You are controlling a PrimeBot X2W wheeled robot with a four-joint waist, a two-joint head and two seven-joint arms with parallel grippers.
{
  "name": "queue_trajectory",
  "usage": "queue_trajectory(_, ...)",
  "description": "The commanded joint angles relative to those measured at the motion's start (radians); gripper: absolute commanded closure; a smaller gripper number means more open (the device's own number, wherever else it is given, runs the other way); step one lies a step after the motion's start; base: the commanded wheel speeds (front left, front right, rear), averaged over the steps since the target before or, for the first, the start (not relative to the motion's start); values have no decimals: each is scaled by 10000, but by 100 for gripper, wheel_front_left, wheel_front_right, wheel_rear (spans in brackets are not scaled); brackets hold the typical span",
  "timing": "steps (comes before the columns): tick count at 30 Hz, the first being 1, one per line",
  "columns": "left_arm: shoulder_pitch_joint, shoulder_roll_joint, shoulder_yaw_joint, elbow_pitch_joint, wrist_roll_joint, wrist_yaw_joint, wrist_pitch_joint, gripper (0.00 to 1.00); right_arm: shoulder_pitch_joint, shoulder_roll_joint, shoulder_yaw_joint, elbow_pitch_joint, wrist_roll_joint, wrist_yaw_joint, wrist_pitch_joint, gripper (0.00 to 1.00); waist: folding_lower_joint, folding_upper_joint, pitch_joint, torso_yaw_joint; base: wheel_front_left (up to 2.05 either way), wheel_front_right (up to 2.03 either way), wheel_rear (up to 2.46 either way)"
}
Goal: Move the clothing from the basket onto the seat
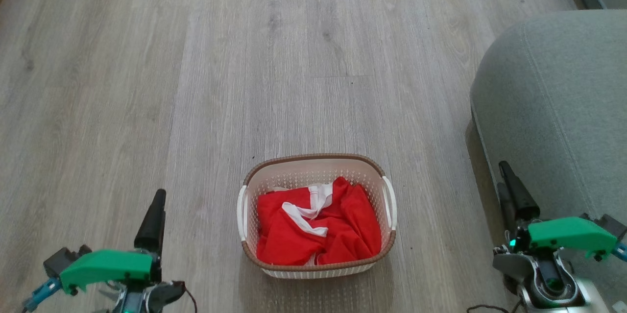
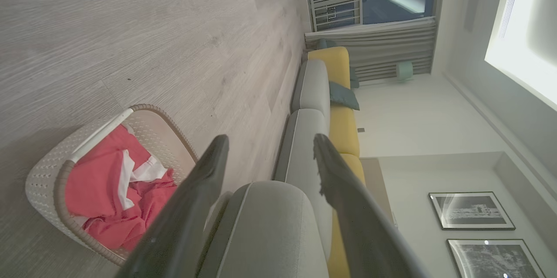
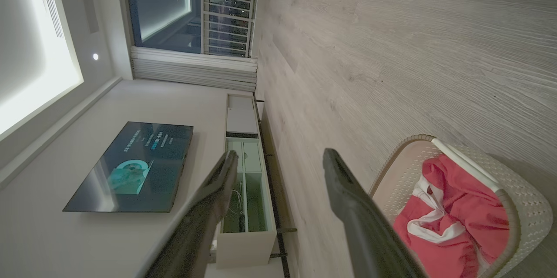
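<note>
step: first grab, not begun | left gripper (image 2: 270, 141) and right gripper (image 3: 282, 153) stood wide open, empty | clothing (image 1: 318, 225) lay bunched in basket (image 1: 313, 158) on floor (image 1: 196, 83), near seat (image 1: 553, 107) edge | best bet looked like a deep pinch on a raised fold, then a lift clear of the rim

The floor (image 1: 147, 83) is matt, grained wood-look planking. The basket (image 1: 294, 176) is smooth perforated plastic with a woven-look rim. The clothing (image 1: 343, 225) is soft, matt cloth. The seat (image 1: 548, 107) is finely textured fabric, seams stitched. The left tool (image 2: 270, 139) has dark matt fingers, perhaps rubber.
</note>
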Motion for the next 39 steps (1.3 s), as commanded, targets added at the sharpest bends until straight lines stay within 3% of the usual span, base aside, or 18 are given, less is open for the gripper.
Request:
queue_trajectory(1, -605, 76, 76, -268, 289, -24, -96, 0, -664, -211, 81, -243, -210, 2, -96, 0, 0, 0, 5, -1, 0, 0, 0)
queue_trajectory(39, -1815, 108, -340, -249, 6051, 817, -1207, 0, -2072, -481, 733, 121, -5570, 1, -1217, 0, 0, 0, 209, -26, 0, 0, 0)
